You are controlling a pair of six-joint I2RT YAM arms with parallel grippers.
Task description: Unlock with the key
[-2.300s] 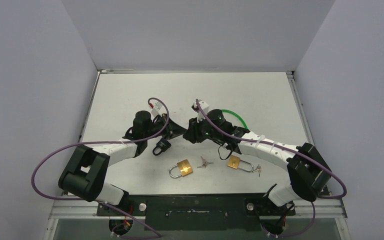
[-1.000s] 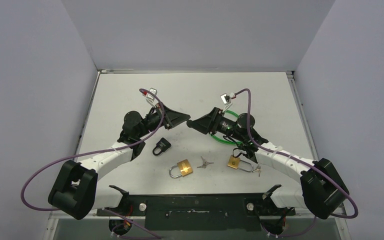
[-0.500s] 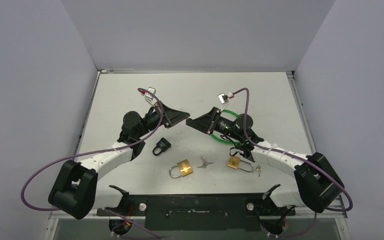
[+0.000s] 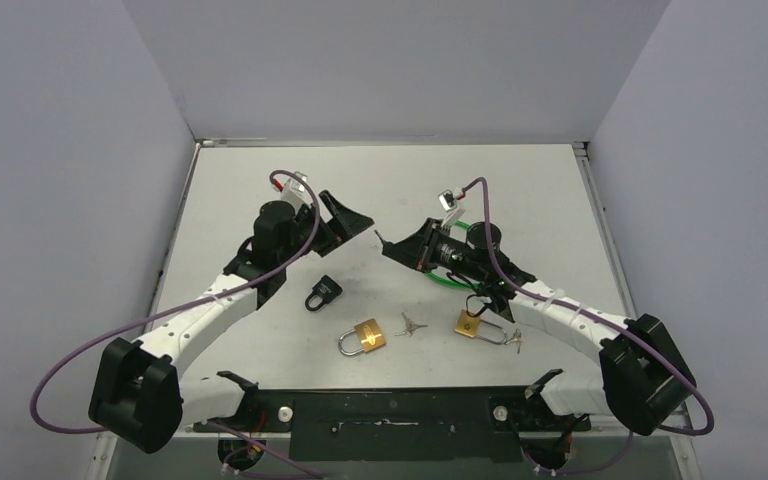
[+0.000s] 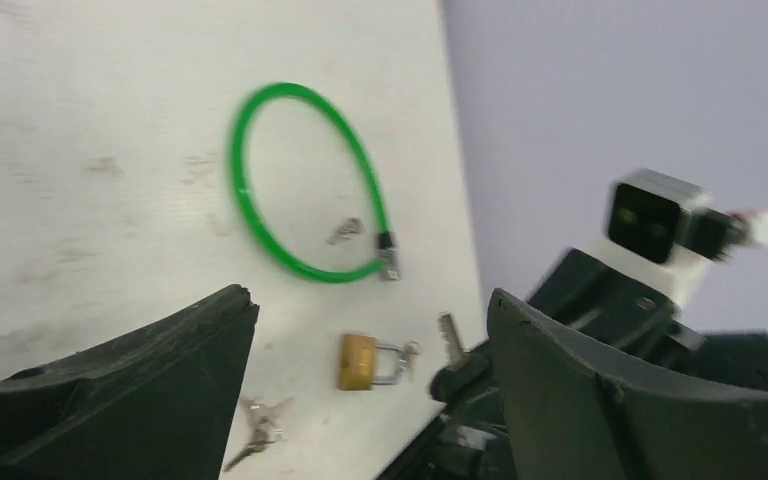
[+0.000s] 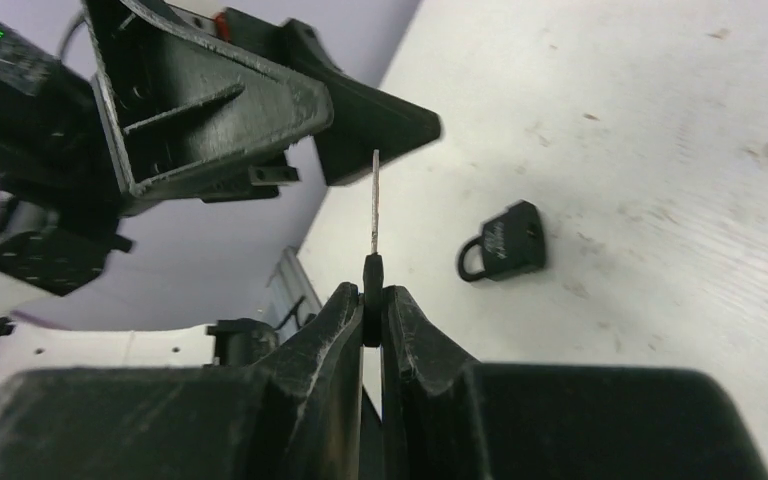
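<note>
A key [image 6: 375,200] with a black head stands pinched in my right gripper [image 6: 371,295], its metal blade pointing out past the tips. From above, the right gripper [image 4: 392,248] hovers mid-table with the key [image 4: 378,237] aimed at my left gripper [image 4: 348,214], which is open, empty and a short gap away. A small black padlock [image 4: 323,293] lies on the table below my left gripper, also seen as the black padlock [image 6: 505,243] in the right wrist view. In the left wrist view my left gripper [image 5: 370,297] frames the key [image 5: 450,340].
A brass padlock [image 4: 365,337] and a loose key bunch [image 4: 409,325] lie near the front. Another brass padlock [image 4: 470,324] with keys [image 4: 513,338] sits to the right. A green cable lock [image 4: 450,272] lies under the right arm, shown as a green loop [image 5: 305,185].
The two grippers met tip to tip; the right one shut on the key, then the left one opened, let go and drew back to the left.
</note>
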